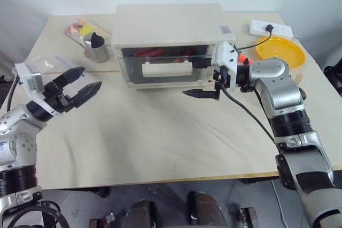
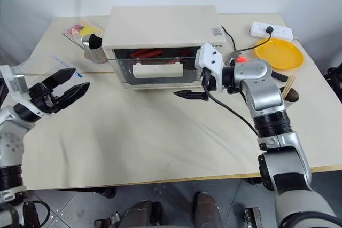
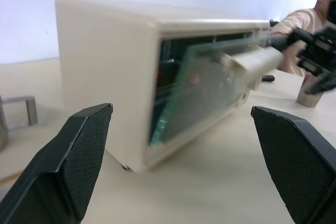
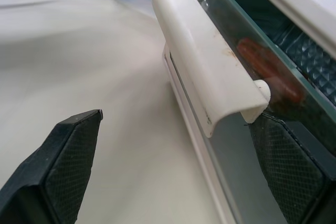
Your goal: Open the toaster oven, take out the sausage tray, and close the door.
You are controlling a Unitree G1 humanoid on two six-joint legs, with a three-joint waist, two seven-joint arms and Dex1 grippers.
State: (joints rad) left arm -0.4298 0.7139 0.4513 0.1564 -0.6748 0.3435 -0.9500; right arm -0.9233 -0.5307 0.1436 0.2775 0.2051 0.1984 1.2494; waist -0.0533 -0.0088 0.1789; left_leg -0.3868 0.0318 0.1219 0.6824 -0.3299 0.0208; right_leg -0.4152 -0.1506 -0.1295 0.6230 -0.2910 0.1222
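Left eye view: the toaster oven (image 1: 166,22) sits mid-table toward the back, its door (image 1: 170,68) tipped slightly ajar at the top. The sausage tray (image 1: 160,53) is inside behind the glass, sausages just visible. Your key relation: the white bar handle (image 4: 207,66) runs left-right across the door; the right gripper (image 1: 206,90), fingers spread wide and empty, sits just right of it, pointing left along its length. The left gripper (image 1: 80,86), also spread, hangs well apart to the left. Steel cup (image 1: 97,47), yellow plate (image 1: 280,52) and power strip (image 1: 271,28) flank the oven; nothing blocks the door's swing.
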